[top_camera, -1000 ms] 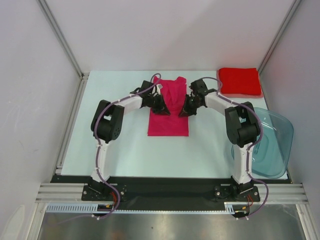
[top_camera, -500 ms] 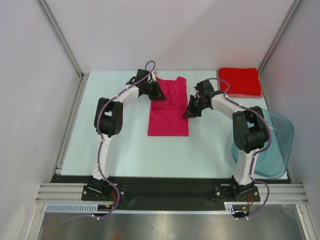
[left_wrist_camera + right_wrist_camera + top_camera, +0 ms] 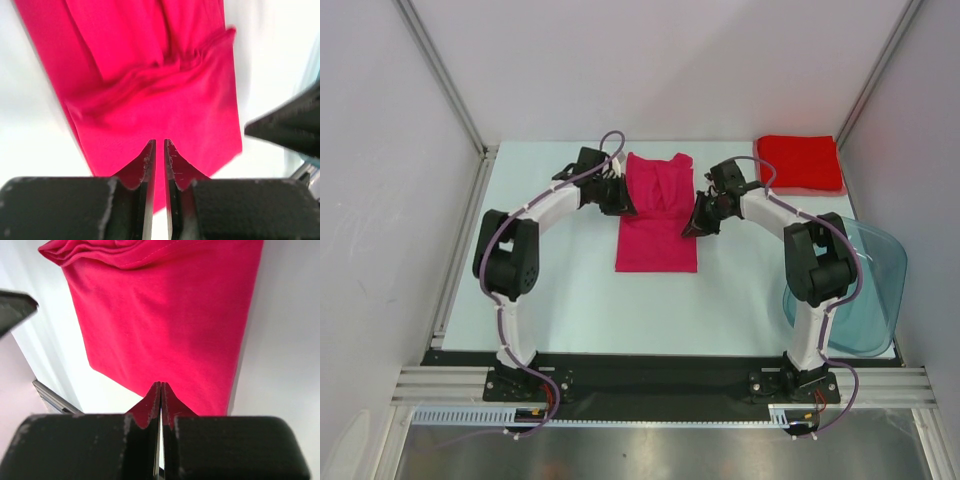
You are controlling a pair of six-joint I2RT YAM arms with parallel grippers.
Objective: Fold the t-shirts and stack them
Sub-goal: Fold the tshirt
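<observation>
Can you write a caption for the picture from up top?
Left gripper and right gripper flank a magenta-pink cloth t-shirt; a folded bright red cloth t-shirt lies apart.

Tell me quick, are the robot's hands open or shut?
Left gripper: shut but for a thin slit, holding nothing.
Right gripper: shut, holding nothing.

The whole table (image 3: pixel 570 290) is taken in from high above its near edge by 1 fixed camera. The magenta-pink t-shirt (image 3: pixel 656 215) is looked down on at close range by 2 wrist cameras and shared by all 3 views.
</observation>
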